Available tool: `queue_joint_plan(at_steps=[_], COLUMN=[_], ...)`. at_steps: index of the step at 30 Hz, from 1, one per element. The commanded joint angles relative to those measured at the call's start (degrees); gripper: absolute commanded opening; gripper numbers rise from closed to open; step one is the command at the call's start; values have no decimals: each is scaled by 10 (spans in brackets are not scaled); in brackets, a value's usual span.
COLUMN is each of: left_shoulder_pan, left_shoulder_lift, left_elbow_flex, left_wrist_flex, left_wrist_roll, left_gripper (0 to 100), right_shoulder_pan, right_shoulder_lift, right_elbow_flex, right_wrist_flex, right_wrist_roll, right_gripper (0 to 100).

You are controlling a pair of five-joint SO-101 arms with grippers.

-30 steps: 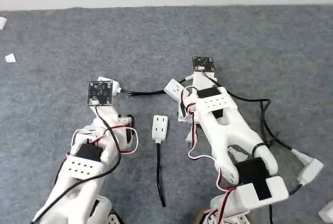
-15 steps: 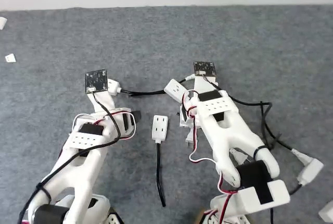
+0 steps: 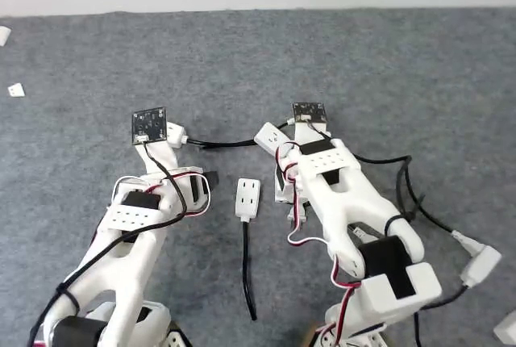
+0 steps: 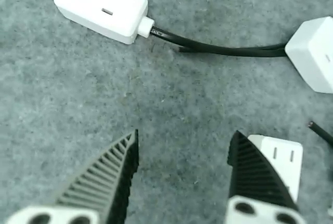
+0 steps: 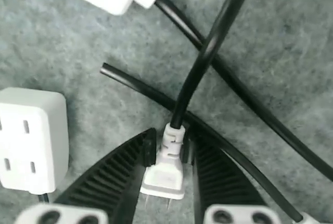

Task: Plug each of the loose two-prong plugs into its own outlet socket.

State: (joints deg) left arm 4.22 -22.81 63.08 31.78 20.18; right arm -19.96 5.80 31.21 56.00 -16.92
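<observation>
My right gripper (image 5: 169, 139) is open around a white two-prong plug (image 5: 165, 174) with a black cable, lying on the grey carpet. Beside it lies a white outlet socket (image 5: 31, 140). In the high view that socket (image 3: 247, 198) lies between the two arms. My left gripper (image 4: 184, 136) hangs open over bare carpet, nothing between its fingers. Beyond it lies a second socket (image 4: 101, 5), joined by a black cable to a third socket (image 4: 315, 52). In the high view that third socket (image 3: 271, 139) sits near the right arm's wrist. Another white plug (image 3: 482, 263) lies at the far right.
Black cables (image 5: 244, 104) cross on the carpet around my right gripper. A loose cable (image 3: 246, 270) trails from the middle socket toward the near edge. Small white pieces (image 3: 16, 89) lie at the far left. The far carpet is open up to the wall.
The left arm stretched farther out over the carpet and then held still. The right arm's wrist drifted slightly left and nearer, not yet holding the plug.
</observation>
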Motion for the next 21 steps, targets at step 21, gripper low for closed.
queue_joint_plan(at_steps=[21], left_shoulder_pan=[-24], left_shoulder_lift=[3], left_elbow_flex=[-34], left_wrist_flex=[4], left_wrist_roll=[5], left_gripper=[261], right_shoulder_pan=[-28], right_shoulder_lift=[-243], right_elbow_flex=[-26], right_wrist_flex=[125], right_wrist_roll=[121], right_gripper=[8])
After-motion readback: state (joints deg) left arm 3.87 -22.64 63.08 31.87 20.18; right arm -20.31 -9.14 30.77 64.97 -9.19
